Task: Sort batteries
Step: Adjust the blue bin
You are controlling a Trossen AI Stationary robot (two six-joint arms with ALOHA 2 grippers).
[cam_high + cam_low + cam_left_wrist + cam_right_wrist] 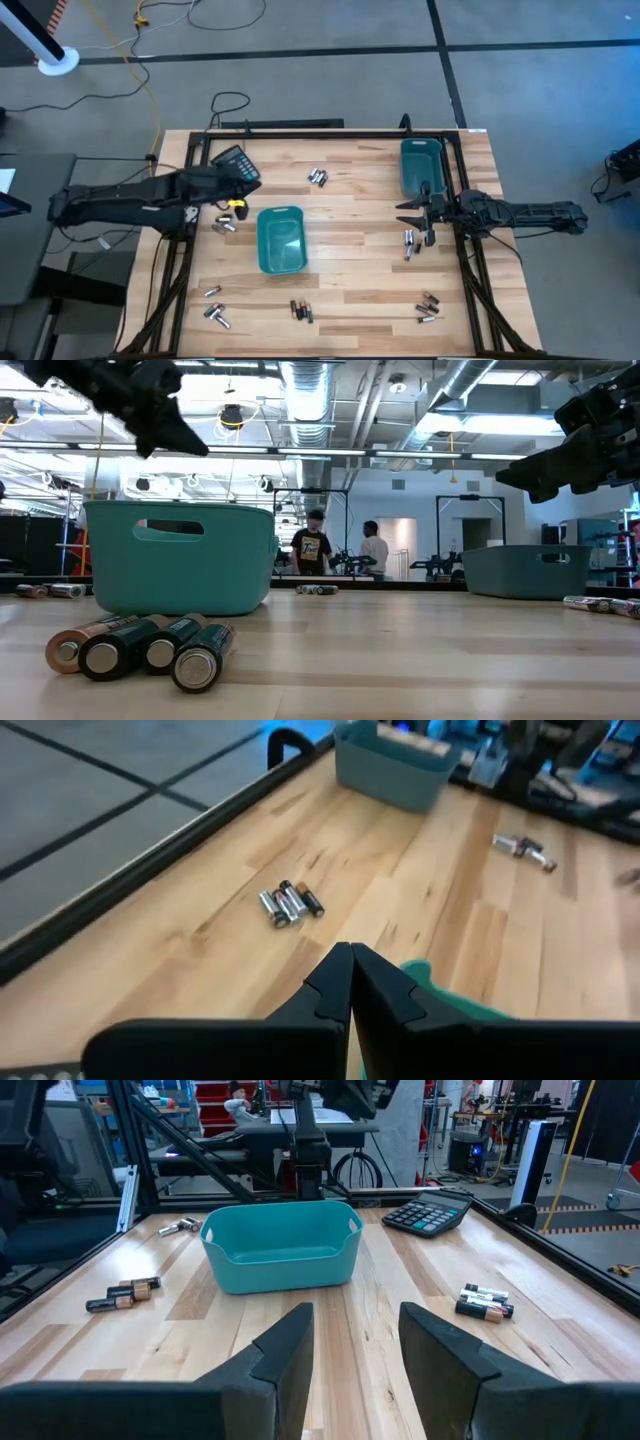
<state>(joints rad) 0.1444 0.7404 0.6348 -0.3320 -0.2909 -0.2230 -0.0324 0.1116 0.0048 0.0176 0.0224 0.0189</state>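
Small cylindrical batteries lie in loose groups on the wooden table: four (pixel 290 903) ahead of my left gripper, a few (pixel 410 242) beside my right gripper, and a near-edge group (pixel 140 645) close to the low camera. One teal bin (pixel 281 238) stands mid-table and another (pixel 421 165) at the far right. My left gripper (pixel 350 975) is shut on nothing, raised over the table's left part by the calculator (pixel 235 160). My right gripper (pixel 355 1315) is open and raised beside the right bin, facing the middle bin (pixel 282 1245).
The black calculator (pixel 435 1210) lies near the far left corner. More batteries sit along the near edge (pixel 302 310), at the near right (pixel 428 305) and at the near left (pixel 215 312). A black frame rail (pixel 300 132) borders the table. People stand far back in the room (pixel 340 548).
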